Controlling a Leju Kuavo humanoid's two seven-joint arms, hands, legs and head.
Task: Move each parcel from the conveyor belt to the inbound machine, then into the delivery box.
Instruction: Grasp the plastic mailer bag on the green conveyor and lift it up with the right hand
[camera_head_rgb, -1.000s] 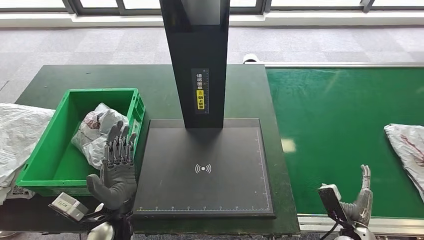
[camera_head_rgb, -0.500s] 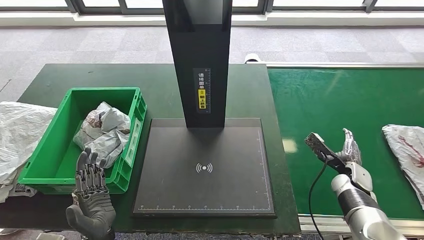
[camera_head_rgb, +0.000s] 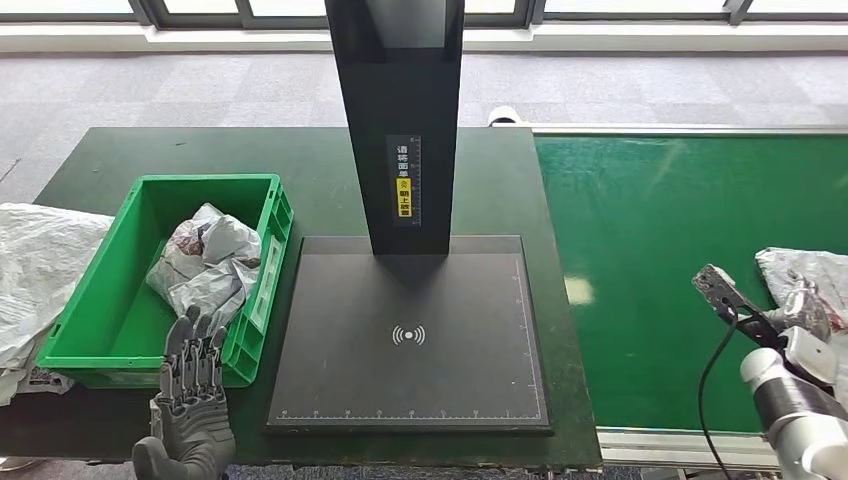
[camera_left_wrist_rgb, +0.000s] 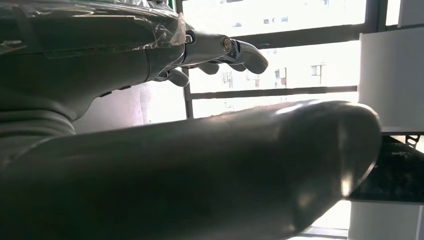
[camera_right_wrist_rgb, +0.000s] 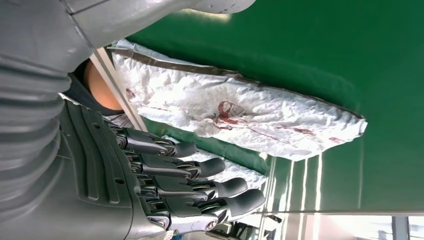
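We log one parcel (camera_head_rgb: 205, 262), a crumpled white bag, already lying in the green delivery box (camera_head_rgb: 105, 330) at the left of the table, so we judge one cycle finished. The inbound machine (camera_head_rgb: 408, 335), a black flat plate under a dark upright post, carries nothing at this moment. The next parcel (camera_head_rgb: 812, 285), a flat white bag with red print, lies on the green conveyor belt (camera_head_rgb: 650, 240) at its far right, partly cut by the frame edge. Our right hand (camera_head_rgb: 805, 308) is beside that parcel; in the right wrist view the fingers (camera_right_wrist_rgb: 200, 170) are extended and only slightly bent, holding nothing, with the bag just beyond the fingertips, though we cannot tell whether they touch it. Our left hand (camera_head_rgb: 190, 405) sits low at the near table edge, in front of the box, fingers straight and spread, holding nothing. A further heap of white bags (camera_head_rgb: 35, 265) rests on the table to the left of the box. Judgement: the second parcel has yet to be grasped, then scanned on the plate, then boxed; most of that cycle remains.
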